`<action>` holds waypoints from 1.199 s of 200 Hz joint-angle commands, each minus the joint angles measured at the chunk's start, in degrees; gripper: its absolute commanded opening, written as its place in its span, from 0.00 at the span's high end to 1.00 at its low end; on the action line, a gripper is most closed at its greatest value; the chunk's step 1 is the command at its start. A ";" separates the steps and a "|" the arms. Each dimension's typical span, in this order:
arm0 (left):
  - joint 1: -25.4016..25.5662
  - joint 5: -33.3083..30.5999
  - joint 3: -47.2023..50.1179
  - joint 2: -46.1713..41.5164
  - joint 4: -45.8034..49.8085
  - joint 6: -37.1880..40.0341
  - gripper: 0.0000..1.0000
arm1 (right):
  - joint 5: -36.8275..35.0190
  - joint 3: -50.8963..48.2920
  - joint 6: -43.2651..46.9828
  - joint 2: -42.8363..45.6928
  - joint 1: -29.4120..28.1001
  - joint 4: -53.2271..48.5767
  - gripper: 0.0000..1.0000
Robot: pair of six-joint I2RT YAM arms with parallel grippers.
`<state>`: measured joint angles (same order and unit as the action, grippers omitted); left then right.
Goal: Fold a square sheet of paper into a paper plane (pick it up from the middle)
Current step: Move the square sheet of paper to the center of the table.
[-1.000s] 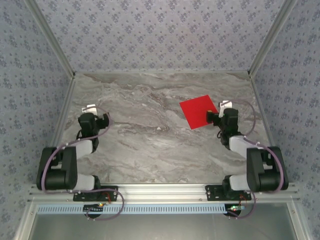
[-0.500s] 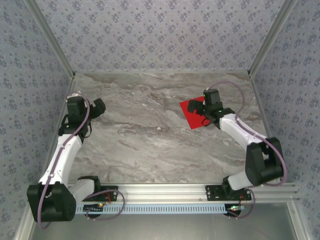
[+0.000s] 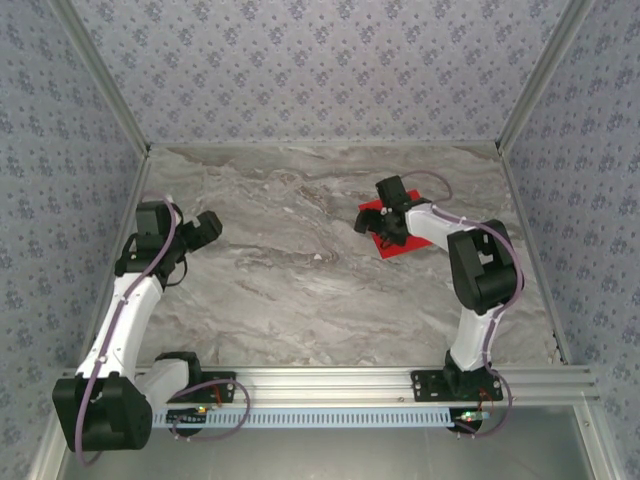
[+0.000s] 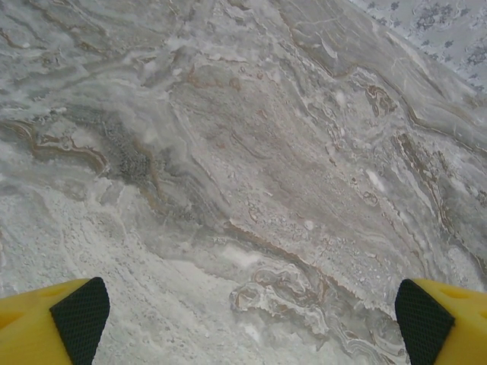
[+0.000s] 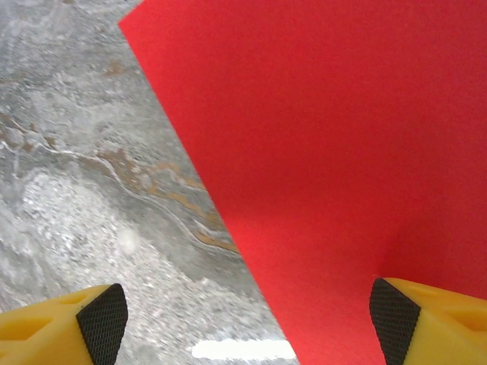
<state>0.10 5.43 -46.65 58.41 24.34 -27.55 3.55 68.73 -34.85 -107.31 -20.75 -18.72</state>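
- Step in hand, as I judge it: the reach for the first pick-up. The sheet (image 3: 396, 248) is flat and unfolded, so no crease is made yet.
- The sheet lies on the far right part of the desk (image 3: 300, 290), turned corner-on to the arms.
- The right jaws are over the sheet's left side, spread wide and holding nothing. In the wrist view one pad (image 5: 103, 315) is over bare desk and the other (image 5: 392, 319) over red, so they straddle the edge.
- The left jaws are wide open with nothing between them, over bare marble on the left, well apart from the sheet.
- The next move likely calls for dragging the sheet with the right jaws toward the desk's middle. The sheet would stay flat as it slides over the desk.
- Containers: none; the sheet rests directly on the desk.
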 commanded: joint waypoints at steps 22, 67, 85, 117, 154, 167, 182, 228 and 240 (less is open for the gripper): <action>-0.26 0.20 0.62 -0.89 1.81 -0.40 0.01 | -1.00 2.09 -3.93 -3.79 -3.77 -5.67 0.14; -0.26 -1.26 0.84 -0.45 2.64 -0.84 0.01 | -0.01 -6.05 -9.78 -1.58 -12.12 -5.86 0.14; -0.27 -1.61 1.00 -0.15 2.80 -1.08 0.01 | 0.86 -10.19 -14.63 0.84 -17.42 -4.57 0.14; -0.18 -1.89 0.78 0.89 3.15 -1.19 0.01 | 2.97 -11.68 -20.09 2.32 -27.11 -3.63 0.14; -0.10 -1.73 0.68 1.57 3.31 -1.18 0.01 | -3.08 -1.83 -11.85 4.42 -28.09 -16.10 0.13; -0.10 -1.62 0.62 1.49 3.39 -1.10 0.01 | -6.78 2.11 -8.33 6.02 -25.96 -19.85 0.10; -0.10 -1.65 0.56 1.46 3.49 -1.15 0.01 | -6.77 4.27 0.25 6.42 -22.73 -22.62 0.05; -0.04 -1.74 0.55 1.54 3.49 -0.93 0.01 | -10.05 7.11 18.42 0.46 -18.03 -29.26 0.00; -0.10 -1.74 0.53 1.61 3.52 -0.85 0.01 | -9.87 7.03 19.97 -0.49 -17.66 -28.46 0.00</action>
<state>0.10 4.45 -45.56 60.01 27.05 -28.16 -4.32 74.87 -24.21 -104.25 -38.65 -41.54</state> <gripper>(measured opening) 0.992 0.999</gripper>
